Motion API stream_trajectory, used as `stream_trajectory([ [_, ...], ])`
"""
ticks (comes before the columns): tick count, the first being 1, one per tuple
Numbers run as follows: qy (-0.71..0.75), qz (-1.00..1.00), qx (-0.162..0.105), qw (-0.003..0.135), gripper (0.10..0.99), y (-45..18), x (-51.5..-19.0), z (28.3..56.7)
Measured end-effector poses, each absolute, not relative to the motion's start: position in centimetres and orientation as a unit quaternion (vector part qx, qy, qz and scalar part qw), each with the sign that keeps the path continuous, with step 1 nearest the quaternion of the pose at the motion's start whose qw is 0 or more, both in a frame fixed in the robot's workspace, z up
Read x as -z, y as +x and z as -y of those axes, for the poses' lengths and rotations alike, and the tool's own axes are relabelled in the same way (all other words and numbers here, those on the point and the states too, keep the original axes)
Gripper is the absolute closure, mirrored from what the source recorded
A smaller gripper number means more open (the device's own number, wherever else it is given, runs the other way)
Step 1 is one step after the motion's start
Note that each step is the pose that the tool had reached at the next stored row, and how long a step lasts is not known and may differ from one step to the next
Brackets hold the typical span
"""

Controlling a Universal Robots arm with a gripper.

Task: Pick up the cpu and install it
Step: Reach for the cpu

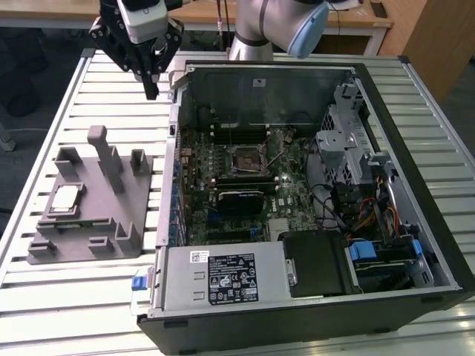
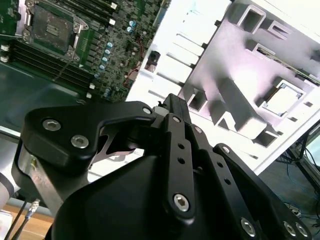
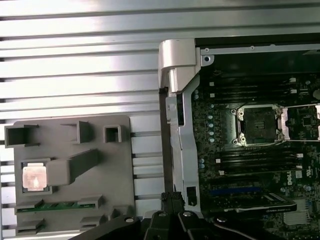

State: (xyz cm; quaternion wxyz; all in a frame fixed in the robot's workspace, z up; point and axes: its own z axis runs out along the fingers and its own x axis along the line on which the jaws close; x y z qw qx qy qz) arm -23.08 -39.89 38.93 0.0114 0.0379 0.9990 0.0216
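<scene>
1. Hovering over the slatted metal table (image 1: 74, 311), the black gripper (image 1: 152, 93) had its fingers together, empty.
2. The silver square cpu (image 1: 65, 199) lay well apart in the grey plastic holder tray (image 1: 96, 215).

My black gripper (image 1: 151, 90) hangs over the pale slatted metal table (image 1: 111, 81), near a corner of the open black computer case (image 1: 260, 331). To the exterior view's left of the case sits the grey pegged plastic holder tray (image 1: 137, 211), with the small square silver-topped cpu (image 1: 65, 199) lying in it. The metal-framed black socket (image 1: 245, 159) lies inside the case.
</scene>
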Motion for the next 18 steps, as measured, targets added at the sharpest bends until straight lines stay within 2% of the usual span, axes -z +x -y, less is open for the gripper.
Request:
stream_trajectory([
  [18, 0.038, -0.999, -0.022, 0.01, 0.973, -26.9, -38.7, 39.9],
])
